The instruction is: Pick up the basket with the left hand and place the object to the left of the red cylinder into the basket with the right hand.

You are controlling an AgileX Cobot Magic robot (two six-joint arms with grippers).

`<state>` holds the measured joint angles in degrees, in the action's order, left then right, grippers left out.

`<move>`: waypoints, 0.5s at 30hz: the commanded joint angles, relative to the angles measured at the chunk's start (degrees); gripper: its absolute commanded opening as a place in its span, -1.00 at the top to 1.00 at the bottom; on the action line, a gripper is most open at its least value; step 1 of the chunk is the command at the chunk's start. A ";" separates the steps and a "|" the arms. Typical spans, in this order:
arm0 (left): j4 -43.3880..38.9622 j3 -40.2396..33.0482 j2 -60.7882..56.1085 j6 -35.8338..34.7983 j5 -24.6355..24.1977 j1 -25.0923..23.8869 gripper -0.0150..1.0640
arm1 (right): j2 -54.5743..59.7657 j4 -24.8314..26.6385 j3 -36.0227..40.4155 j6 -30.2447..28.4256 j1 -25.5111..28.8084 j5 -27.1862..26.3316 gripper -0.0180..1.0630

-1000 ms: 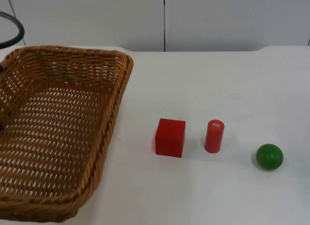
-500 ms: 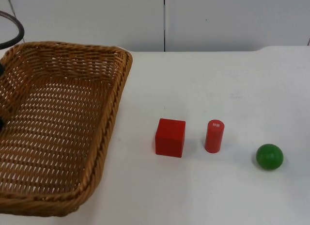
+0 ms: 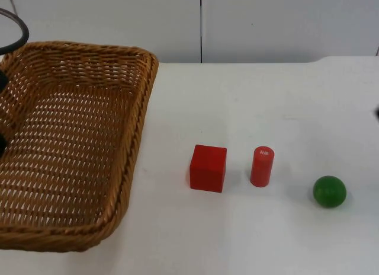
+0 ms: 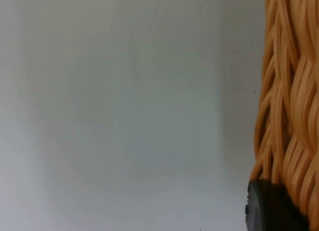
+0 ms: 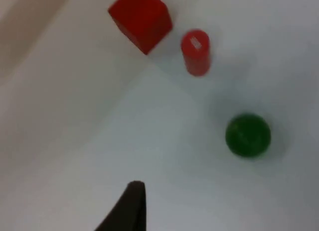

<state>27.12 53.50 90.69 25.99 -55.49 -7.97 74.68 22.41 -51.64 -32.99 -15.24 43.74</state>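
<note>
The wicker basket [image 3: 71, 138] hangs at the table's left side, its near rim lifted off the white top. My left gripper [image 4: 271, 211] is shut on the basket's left rim [image 4: 291, 111], at the picture's left edge in the top view. A red cube [image 3: 208, 168] stands directly left of the upright red cylinder [image 3: 262, 166]. Right of the cylinder lies a green ball [image 3: 329, 191]. My right gripper [image 5: 132, 208] hovers above the table on the right, apart from the ball [image 5: 247, 135], the cylinder [image 5: 195, 52] and the cube [image 5: 140, 20] ahead of it.
The white table [image 3: 266, 103] ends at a grey partition wall [image 3: 266, 26] behind. Bare table top lies between the basket and the cube, and in front of the three objects.
The basket has drifted back and leftward over the second. A dark sliver of the right arm now shows at the right edge. Cube, cylinder and ball have stayed put.
</note>
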 commanded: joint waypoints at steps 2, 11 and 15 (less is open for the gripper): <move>2.15 -0.10 -0.90 0.13 0.67 -0.12 0.97 | 7.68 -4.09 -6.73 -0.45 -5.92 -3.23 -0.98; 2.79 -0.10 1.77 0.13 0.52 -0.12 0.97 | 29.34 -7.40 -25.23 -4.69 -16.21 -6.79 -0.98; 3.20 -0.10 2.64 0.13 0.65 -0.12 0.97 | 36.44 -7.30 -29.38 -7.17 -17.63 -9.56 -0.98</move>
<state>28.45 53.40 93.52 25.99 -54.57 -7.97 110.10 15.29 -80.18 -38.90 -32.46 34.95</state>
